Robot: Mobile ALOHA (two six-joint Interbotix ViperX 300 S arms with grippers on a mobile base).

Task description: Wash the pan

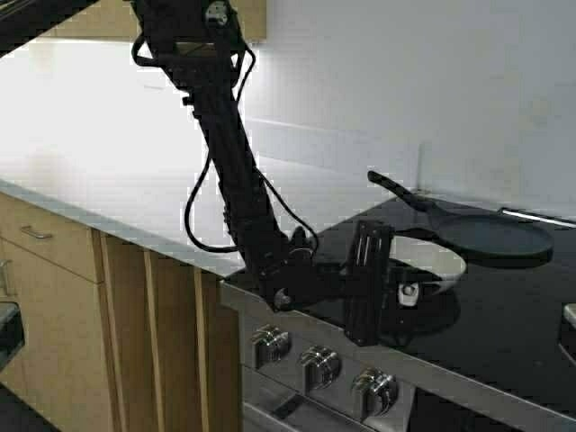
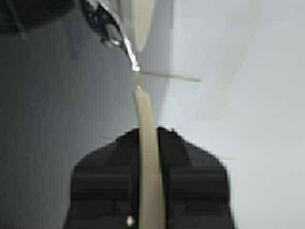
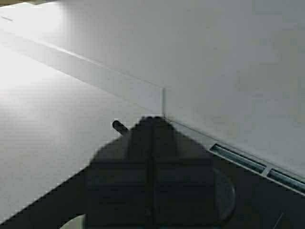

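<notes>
The small white pan (image 1: pixel 438 260) sits on the black stovetop (image 1: pixel 504 342), its short pale handle (image 1: pixel 410 291) pointing toward the front. My left gripper (image 1: pixel 392 290) reaches down over the stove's front edge and is closing on that handle. In the left wrist view the fingers (image 2: pixel 190 181) are around the pale handle (image 2: pixel 148 157) seen edge-on, with the pan's rim (image 2: pixel 139 19) beyond. My right gripper (image 3: pixel 153 119) is shut and empty, held above the stove; it is out of the high view.
A larger flat black pan (image 1: pixel 499 238) with a long black handle (image 1: pixel 396 189) lies just behind the white pan, also in the right wrist view (image 3: pixel 224 191). Stove knobs (image 1: pixel 319 364) line the front. A white counter (image 1: pixel 126 180) extends left above wooden cabinets (image 1: pixel 63 297).
</notes>
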